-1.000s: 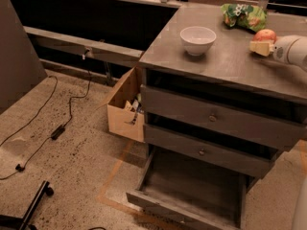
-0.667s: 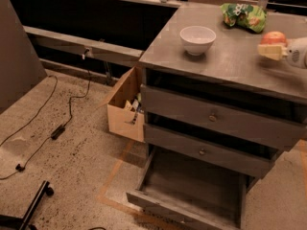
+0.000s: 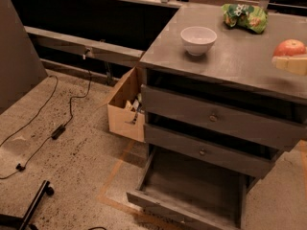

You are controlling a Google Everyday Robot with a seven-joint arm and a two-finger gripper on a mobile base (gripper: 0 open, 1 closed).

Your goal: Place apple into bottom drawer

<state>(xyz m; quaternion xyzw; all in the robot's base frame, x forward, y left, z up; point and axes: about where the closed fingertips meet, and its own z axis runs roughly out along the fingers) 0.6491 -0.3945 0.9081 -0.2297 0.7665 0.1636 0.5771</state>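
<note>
At the frame's right edge, the robot's end effector [image 3: 289,64] grips the apple [image 3: 289,47], its pale fingers closed against the fruit's underside and holding it just above the grey surface [image 3: 240,63]. The bottom drawer [image 3: 192,186] stands pulled out at floor level, well below and left of the apple. A white bowl [image 3: 198,39] and green snack bag [image 3: 244,17] rest on the surface. Both upper drawers [image 3: 211,116] are shut.
</note>
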